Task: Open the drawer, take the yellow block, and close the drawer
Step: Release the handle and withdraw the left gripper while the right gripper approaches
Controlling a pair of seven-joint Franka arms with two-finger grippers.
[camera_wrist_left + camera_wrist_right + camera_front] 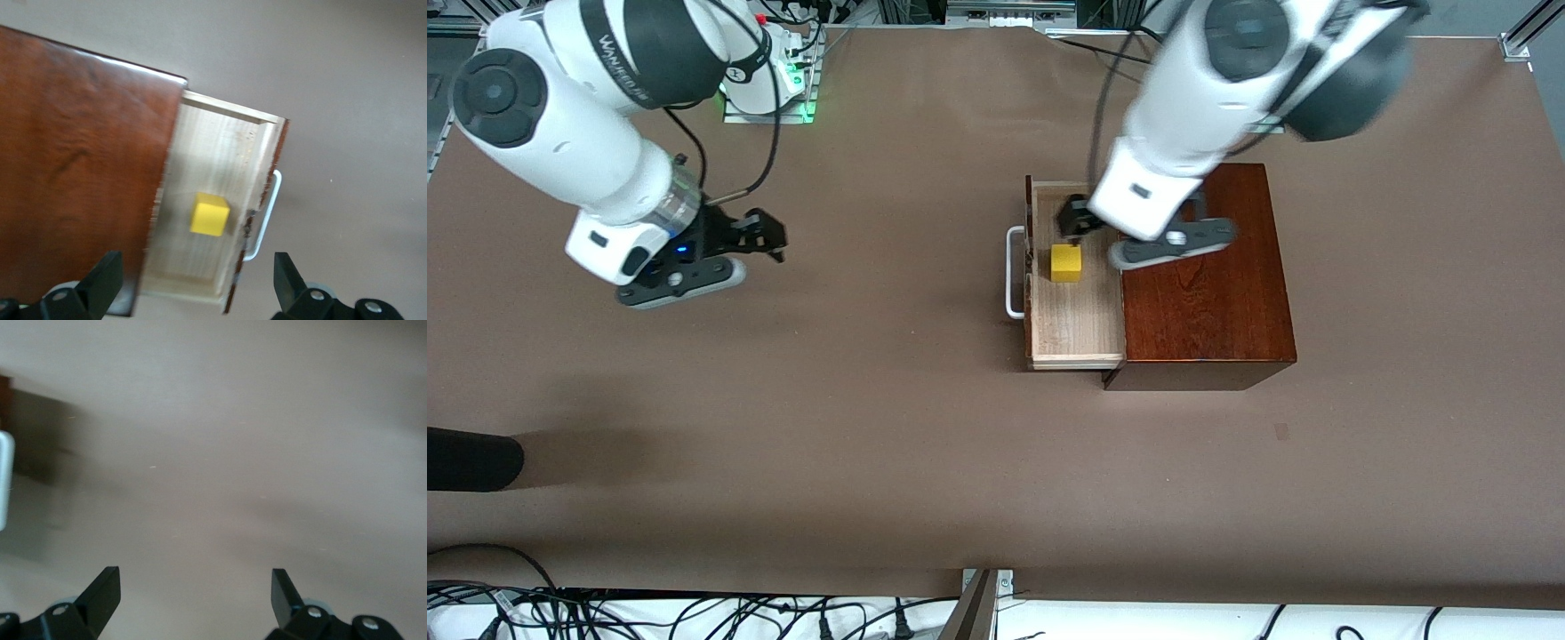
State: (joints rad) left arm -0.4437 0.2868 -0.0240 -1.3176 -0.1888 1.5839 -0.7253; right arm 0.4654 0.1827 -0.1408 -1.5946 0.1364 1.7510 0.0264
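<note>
The drawer (1076,324) is pulled out of the mahogany box (1209,276) toward the right arm's end of the table, with its white loop handle (1011,271) leading. The yellow block (1065,263) sits in the light wood tray. My left gripper (1080,222) hangs open over the tray, well above the block and not touching it. In the left wrist view the block (209,214) lies in the drawer (200,153), and the open left gripper (197,283) is empty. My right gripper (769,238) waits open and empty over bare table, as the right wrist view (193,593) shows.
The brown table (871,400) stretches between the two grippers. A dark rounded object (471,458) pokes in at the right arm's end, near the front camera. A base plate with a green light (769,93) stands by the right arm's base. Cables (694,618) run along the near edge.
</note>
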